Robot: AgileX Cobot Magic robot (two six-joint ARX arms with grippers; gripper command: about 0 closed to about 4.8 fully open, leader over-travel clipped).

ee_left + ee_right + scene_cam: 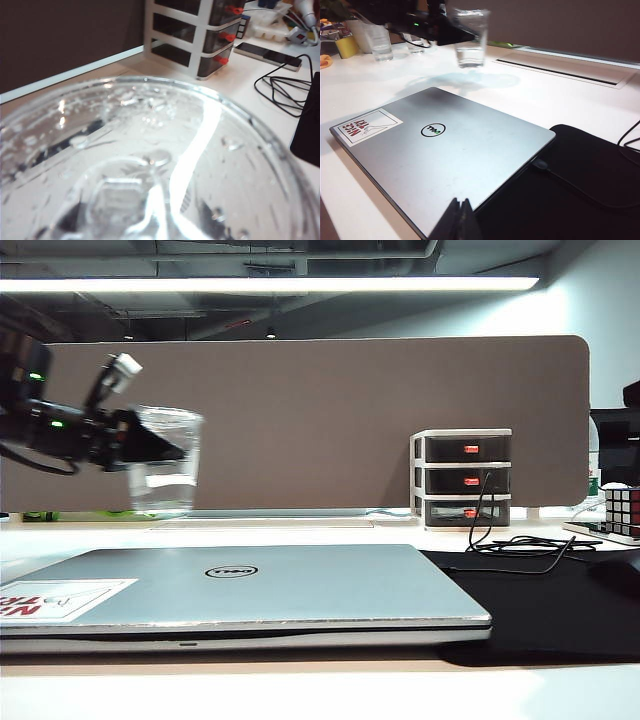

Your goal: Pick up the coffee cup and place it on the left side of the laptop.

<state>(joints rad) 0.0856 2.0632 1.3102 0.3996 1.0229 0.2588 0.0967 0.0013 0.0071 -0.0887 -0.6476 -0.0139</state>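
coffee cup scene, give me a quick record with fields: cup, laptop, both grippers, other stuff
cup: clear tapered plastic coffee cup, lifted off the white desk, beyond the laptop's left part
laptop: thin silver Dell laptop, lid closed, flat on the desk
left gripper: left gripper at the cup's upper part, jaws around it
right gripper: right gripper above the laptop's edge, jaws together, holding nothing
other: small drawer unit; black mat; Rubik's cube

my left gripper (pixel 150 445) at the coffee cup (pixel 165 460), up behind the laptop's (pixel 300 590) left end, drawer unit (pixel 463 477) behind right, my right gripper (pixel 460 220) over laptop's near edge
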